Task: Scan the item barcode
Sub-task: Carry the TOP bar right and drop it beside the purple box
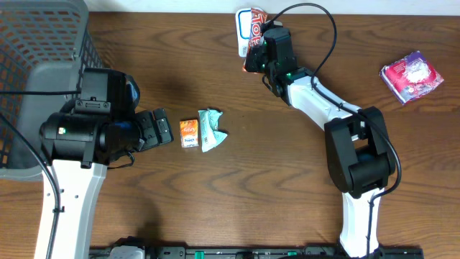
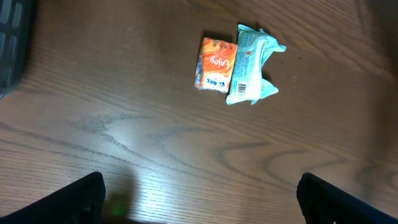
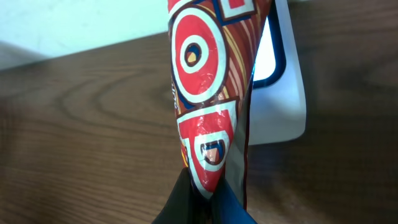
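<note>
Nearest me, the left gripper (image 1: 159, 129) hangs wide open and empty just short of an orange packet (image 1: 189, 134) and a crumpled teal packet (image 1: 211, 129), which lie touching, neither one picked up. At the far edge the right gripper (image 3: 204, 200) is clamped on a red patterned snack bag (image 3: 199, 81), holding it against the white scanner (image 3: 286, 93). I'd judge this scan under way, with the others waiting.

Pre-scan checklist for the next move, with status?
1. Right pincer shut on red packet: ok.
2. Packet in front of the white scanner: ok.
3. Barcode facing the scanner: cannot tell.
4. Left pincer open and holding nothing: ok.
5. Orange packet and teal packet lying on the table away from the scanner: ok.
</note>
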You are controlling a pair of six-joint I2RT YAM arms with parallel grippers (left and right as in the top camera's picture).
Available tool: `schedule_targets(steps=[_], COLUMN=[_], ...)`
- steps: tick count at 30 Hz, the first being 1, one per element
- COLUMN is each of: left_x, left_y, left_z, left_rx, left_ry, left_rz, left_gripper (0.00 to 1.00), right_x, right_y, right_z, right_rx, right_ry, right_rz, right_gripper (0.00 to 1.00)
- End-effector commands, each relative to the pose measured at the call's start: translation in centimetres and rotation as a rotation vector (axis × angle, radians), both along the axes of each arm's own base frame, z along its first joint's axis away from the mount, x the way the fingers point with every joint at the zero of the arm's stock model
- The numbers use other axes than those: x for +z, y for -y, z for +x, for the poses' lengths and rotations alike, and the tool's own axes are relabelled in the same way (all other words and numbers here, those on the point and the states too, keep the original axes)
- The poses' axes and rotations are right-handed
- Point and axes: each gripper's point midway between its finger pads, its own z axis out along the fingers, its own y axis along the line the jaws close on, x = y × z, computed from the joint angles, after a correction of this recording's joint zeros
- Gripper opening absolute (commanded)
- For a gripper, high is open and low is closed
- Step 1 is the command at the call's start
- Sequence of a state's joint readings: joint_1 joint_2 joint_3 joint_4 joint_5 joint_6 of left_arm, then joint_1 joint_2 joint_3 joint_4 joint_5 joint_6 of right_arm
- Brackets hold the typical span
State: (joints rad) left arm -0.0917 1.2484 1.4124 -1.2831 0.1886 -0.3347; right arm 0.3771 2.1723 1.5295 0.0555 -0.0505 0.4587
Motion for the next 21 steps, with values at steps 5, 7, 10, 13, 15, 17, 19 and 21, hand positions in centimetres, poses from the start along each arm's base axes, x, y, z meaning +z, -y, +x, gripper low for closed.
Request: schedule_targets(steps=[5,7,10,13,15,17,19,21], left_x=[0.0,0.0,0.0,0.0,0.0,0.0,0.0,0.0], left_y=[-0.1,-0.1,-0.1,-0.1,-0.1,-0.1,-0.1,-0.1], left_z=[-0.1,-0.1,-0.1,-0.1,-0.1,-0.1,-0.1,-0.1], left_rx=[-0.015,-0.016,-0.016,-0.016,-0.016,-0.015,-0.016,-0.016], left_ry=[0.0,0.0,0.0,0.0,0.0,0.0,0.0,0.0], left_rz=[0.006,0.005,0.005,0.005,0.005,0.006,0.005,0.005], left_gripper=[0.98,0.98,0.98,0.98,0.98,0.98,0.98,0.98], right_x=[5.7,7.0,7.7,6.8,5.9,4.3,3.3,2.7], right_y=[4.2,7.6,13.7,21.2,26.3,32.7,36.8,40.0], right_z=[0.6,0.4,-1.1,-3.6,-5.7,-9.0,-11.5,-13.5], right_rx=[-0.059,-0.094,-0.161,-0.324,-0.437,-0.576,-0.662,-0.757], right_ry=[0.015,-0.013,-0.093,-0.223,-0.316,-0.453,-0.539,-0.594], right_rz=[-0.006,-0.042,-0.118,-0.198,-0.25,-0.293,-0.289,-0.246], right_gripper=[0.01,0.01,0.01,0.01,0.01,0.01,0.01,0.01])
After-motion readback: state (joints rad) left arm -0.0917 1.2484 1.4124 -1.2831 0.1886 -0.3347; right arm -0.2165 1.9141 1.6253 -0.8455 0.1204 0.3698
